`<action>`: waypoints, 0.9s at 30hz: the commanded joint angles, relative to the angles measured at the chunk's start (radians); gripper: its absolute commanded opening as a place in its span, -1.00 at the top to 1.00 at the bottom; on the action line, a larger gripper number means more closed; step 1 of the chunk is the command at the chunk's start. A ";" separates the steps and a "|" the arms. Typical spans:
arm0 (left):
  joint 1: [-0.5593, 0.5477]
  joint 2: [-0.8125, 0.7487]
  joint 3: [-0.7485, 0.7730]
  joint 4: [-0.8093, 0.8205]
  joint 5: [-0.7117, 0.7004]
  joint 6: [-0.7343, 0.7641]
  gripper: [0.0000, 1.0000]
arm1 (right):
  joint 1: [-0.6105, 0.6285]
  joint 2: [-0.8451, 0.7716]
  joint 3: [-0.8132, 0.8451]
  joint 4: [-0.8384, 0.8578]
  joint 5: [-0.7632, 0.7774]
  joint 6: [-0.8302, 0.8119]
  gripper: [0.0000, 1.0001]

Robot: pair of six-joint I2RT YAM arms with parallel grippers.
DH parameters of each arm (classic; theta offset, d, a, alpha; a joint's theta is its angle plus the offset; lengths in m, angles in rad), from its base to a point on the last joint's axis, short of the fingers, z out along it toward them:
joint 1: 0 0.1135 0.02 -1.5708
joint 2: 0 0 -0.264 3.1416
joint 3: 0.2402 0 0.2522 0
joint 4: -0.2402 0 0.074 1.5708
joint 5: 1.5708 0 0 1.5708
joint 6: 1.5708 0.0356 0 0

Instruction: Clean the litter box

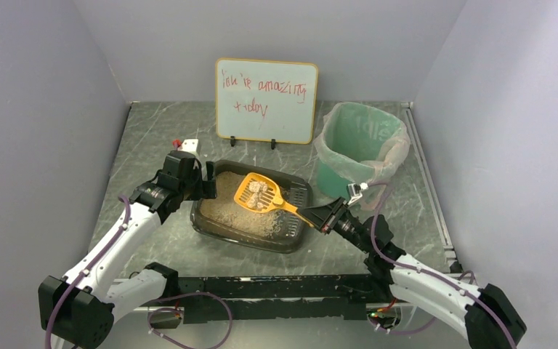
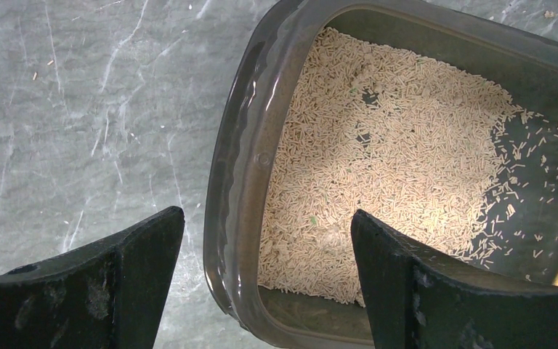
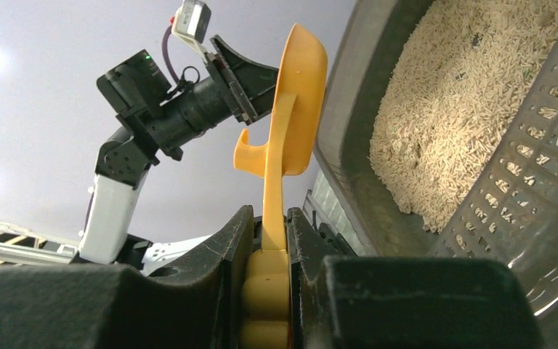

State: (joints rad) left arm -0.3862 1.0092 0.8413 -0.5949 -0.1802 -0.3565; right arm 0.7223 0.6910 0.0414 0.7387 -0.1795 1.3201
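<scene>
Yellow scoop (image 1: 243, 193) hangs over the litter (image 1: 225, 207) with pale clumps (image 1: 258, 188) in it, so the lifting-out step looks to be in hand. Right claw (image 1: 325, 217) is clamped tight on the scoop's handle at the right end of the box (image 1: 258, 242), which sits mid-table. Left claw (image 1: 208, 187) is spread wide and grips nothing, its fingers astride the box's left rim. Next move, I judge: carry the scoop level to the far right, over the bin (image 1: 332, 177), then tip it out.

Scoop (image 1: 260, 193) over litter box (image 1: 254, 241), bin (image 1: 332, 178) right.
</scene>
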 commanded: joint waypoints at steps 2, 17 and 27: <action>0.003 -0.021 0.001 0.019 0.008 0.010 -0.80 | -0.007 -0.138 0.126 -0.174 0.046 -0.055 1.00; 0.003 -0.028 -0.001 0.022 0.016 0.011 -0.81 | -0.018 -0.358 0.586 -0.825 0.401 -0.271 1.00; 0.003 -0.038 -0.003 0.024 0.026 0.012 -0.81 | -0.015 -0.389 0.846 -1.133 0.650 -0.387 1.00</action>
State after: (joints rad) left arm -0.3862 0.9966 0.8413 -0.5949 -0.1753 -0.3565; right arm 0.7067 0.3210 0.7948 -0.2554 0.3325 1.0138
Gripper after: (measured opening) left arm 0.904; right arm 0.232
